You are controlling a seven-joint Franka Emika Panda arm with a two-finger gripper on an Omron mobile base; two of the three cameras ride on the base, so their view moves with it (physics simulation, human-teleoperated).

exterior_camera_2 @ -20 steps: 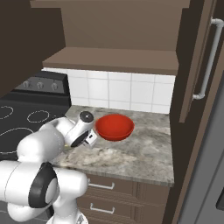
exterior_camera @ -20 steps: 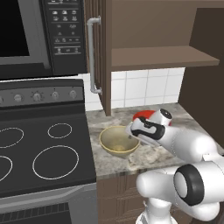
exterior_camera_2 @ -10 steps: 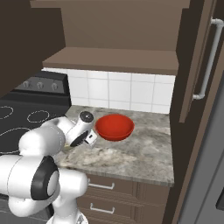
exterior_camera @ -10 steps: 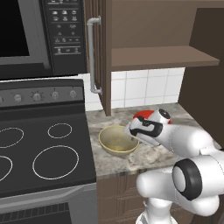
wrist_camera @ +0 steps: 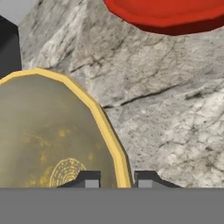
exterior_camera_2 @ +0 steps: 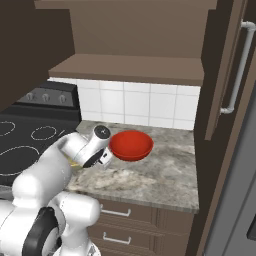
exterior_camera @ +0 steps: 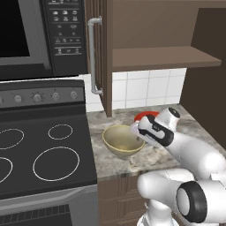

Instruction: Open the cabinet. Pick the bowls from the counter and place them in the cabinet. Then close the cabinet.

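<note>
— Where is the tan bowl [exterior_camera: 122,140]?
— On the bench [exterior_camera_2: 165,172], beside the stove. The fingers [wrist_camera: 92,179] pinch its rim; the arm partly hides the red bowl [exterior_camera_2: 131,145].

Glossy white rounded arm [exterior_camera: 190,150] with black joint bands, dark wrist.

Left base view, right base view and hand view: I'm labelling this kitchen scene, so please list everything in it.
Beige-tan round bowl with yellowish rim: one, on counter beside stovetop.
Glossy red round bowl: one, on counter behind it.
Speckled grey stone counter: one.
Brown wooden wall cabinet: one, doors open, shelf bare.
Black glass stovetop: one, left of counter.
Black microwave: one, above stovetop.
White tile backsplash: one.
Gripper: one, dark fingers shut on the beige-tan bowl's rim.
</note>
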